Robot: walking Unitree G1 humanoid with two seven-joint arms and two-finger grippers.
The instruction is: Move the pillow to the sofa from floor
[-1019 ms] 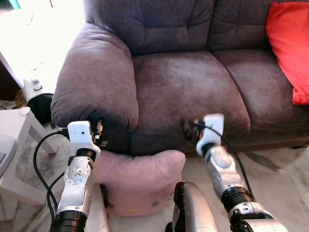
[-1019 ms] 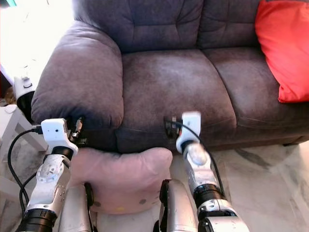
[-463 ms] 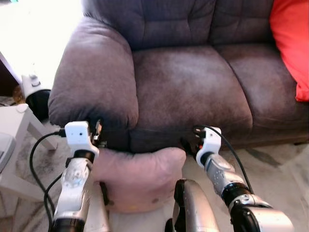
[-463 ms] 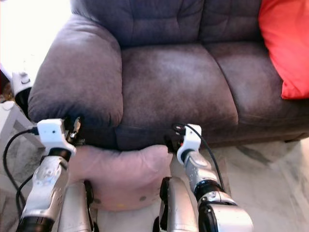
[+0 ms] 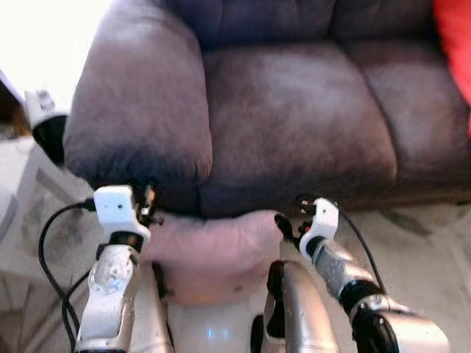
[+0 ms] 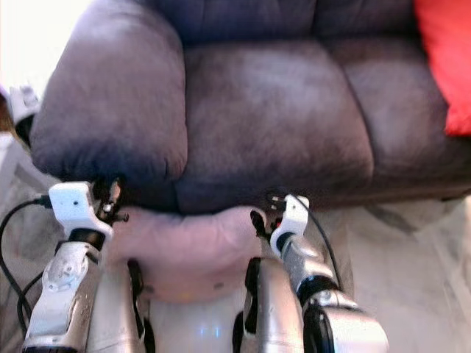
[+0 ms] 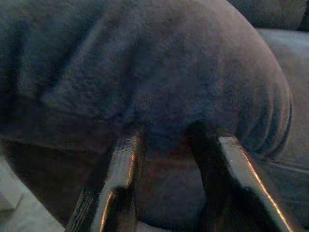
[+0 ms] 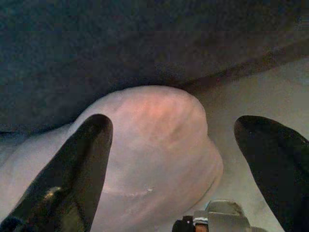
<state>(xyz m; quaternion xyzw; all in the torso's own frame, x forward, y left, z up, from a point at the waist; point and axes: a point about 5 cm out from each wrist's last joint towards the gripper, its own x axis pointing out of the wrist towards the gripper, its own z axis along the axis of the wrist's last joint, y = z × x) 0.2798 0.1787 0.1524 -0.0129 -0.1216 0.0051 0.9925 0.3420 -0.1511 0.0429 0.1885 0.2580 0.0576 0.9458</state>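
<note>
Left eye view: pink pillow (image 5: 210,246) lies on the floor (image 5: 427,243), pressed against the front of the grey sofa (image 5: 294,125), under the left armrest and left seat edge. Long axis runs left-right, parallel to the sofa front. Left gripper (image 5: 149,208) sits at the pillow's left end, right gripper (image 5: 288,226) at its right end, so the pillow lies between the two arms. Blurred frame. Small white table (image 5: 18,213) far left, red cushion (image 5: 458,29) at the far right on the sofa.

Right eye view: same layout; right gripper touching or just beside the pillow's right corner, left one at the top-left corner under the armrest. The right gripper is nearer.

Left wrist view: left fingers (image 7: 118,164) spread, nothing clearly between them; dark armrest fabric just ahead, pillow hard to make out, very dim.

Right wrist view: right fingers (image 8: 87,154) spread wide, the pillow's rounded end straight ahead between them, sofa base above it, floor to one side. Not yet pinching.

Judgement: a two-arm squeeze from both ends looks set up, then lift up and forward onto the seat.
</note>
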